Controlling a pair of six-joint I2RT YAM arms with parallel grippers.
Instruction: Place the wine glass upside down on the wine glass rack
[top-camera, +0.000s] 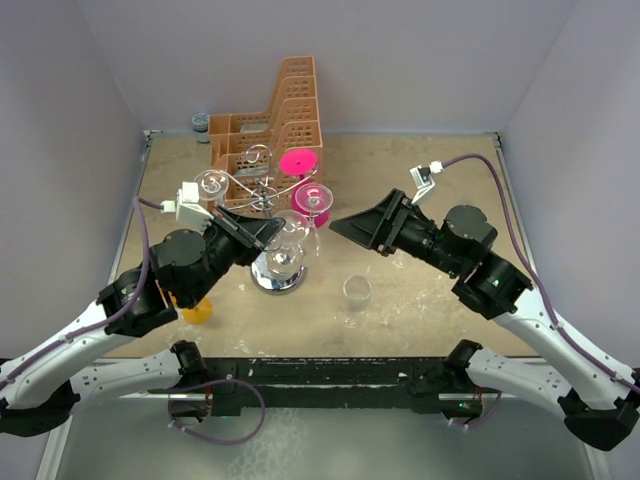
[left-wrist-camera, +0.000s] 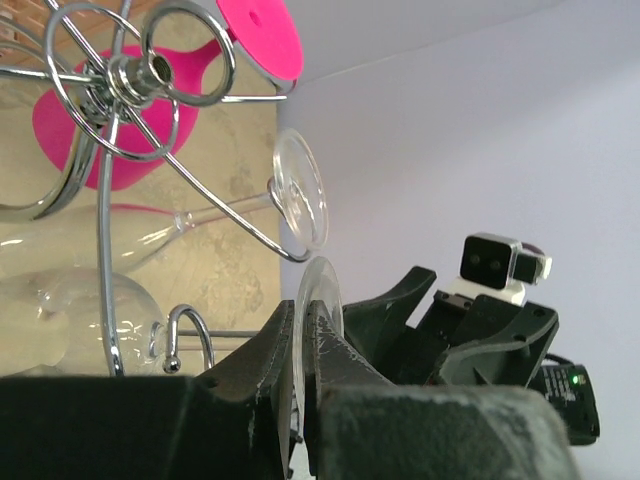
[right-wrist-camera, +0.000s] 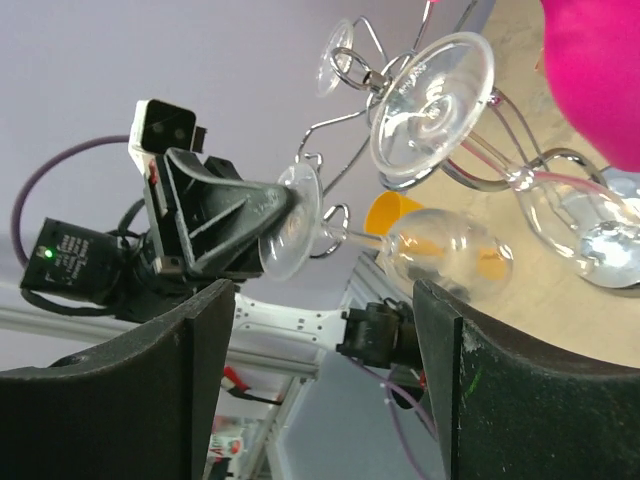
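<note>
My left gripper (top-camera: 268, 232) (left-wrist-camera: 303, 335) is shut on the flat foot of a clear wine glass (left-wrist-camera: 320, 285). It holds the glass (top-camera: 292, 238) upside down beside the silver wire rack (top-camera: 262, 190), above the rack's chrome base (top-camera: 278, 278). The right wrist view shows the gripped foot, the stem and the bowl (right-wrist-camera: 450, 255) next to a curled rack arm (right-wrist-camera: 330, 130). A pink glass (top-camera: 312, 198) and another clear glass (left-wrist-camera: 300, 195) hang on the rack (left-wrist-camera: 135, 75). My right gripper (top-camera: 340, 224) (right-wrist-camera: 325, 380) is open and empty, just right of the rack.
An orange perforated basket (top-camera: 270, 120) stands behind the rack. A clear tumbler (top-camera: 355, 296) stands on the table in front of the right gripper. An orange cup (top-camera: 197, 310) sits under my left arm. Walls close in on three sides.
</note>
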